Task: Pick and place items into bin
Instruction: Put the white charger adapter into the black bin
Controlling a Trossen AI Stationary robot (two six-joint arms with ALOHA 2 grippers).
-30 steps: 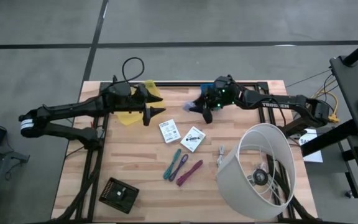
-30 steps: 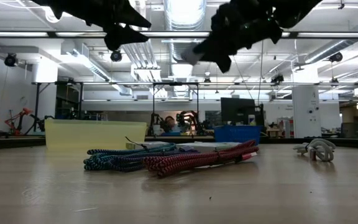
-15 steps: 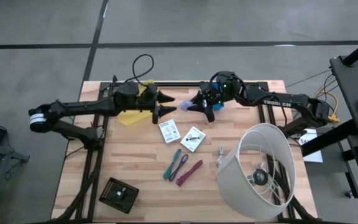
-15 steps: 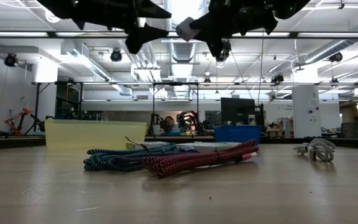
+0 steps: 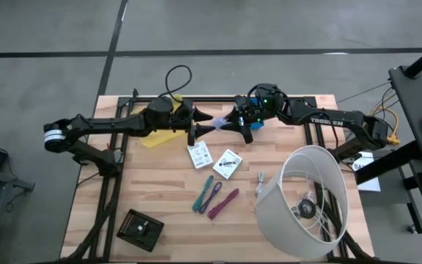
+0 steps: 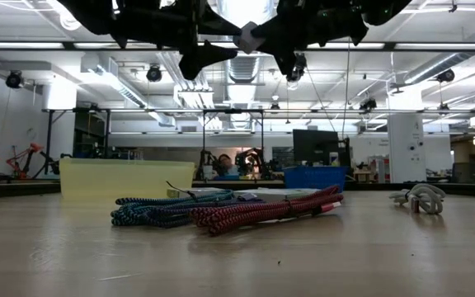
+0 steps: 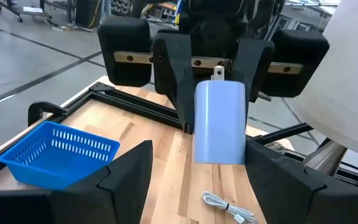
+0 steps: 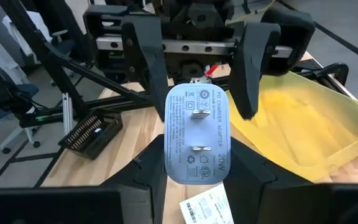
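My right gripper [image 5: 229,123] is shut on a lavender charger block [image 5: 217,122], held high over the table's far middle. My left gripper [image 5: 198,126] is open and faces it from the left. Its fingers [image 7: 132,174] stand on either side of the block's free end [image 7: 219,152] with gaps showing. Two white packets [image 5: 198,154] [image 5: 227,163] lie flat mid-table. The teal [image 5: 204,193], purple [image 5: 215,194] and magenta [image 5: 224,203] bundled cords lie nearer. A small white cable [image 5: 261,182] lies by the lampshade. My right gripper pinches the lavender charger block between its two fingers [image 8: 148,171], on the block's two narrow sides [image 8: 173,155] at the end nearest the gripper. The fingers come level from the table's right. The block is lifted clear, its free end sticking out toward the left gripper.
A yellow bin [image 5: 152,136] sits under my left arm and a blue basket [image 7: 61,152] under my right arm, both at the far edge. The big white lampshade [image 5: 310,202] fills the near right corner. A small black basket [image 5: 140,229] lies near left.
My left arm has swung toward the table's right and, still open, has brought its fingers around the block's free end. My right gripper first rose slightly with the block, then held still.
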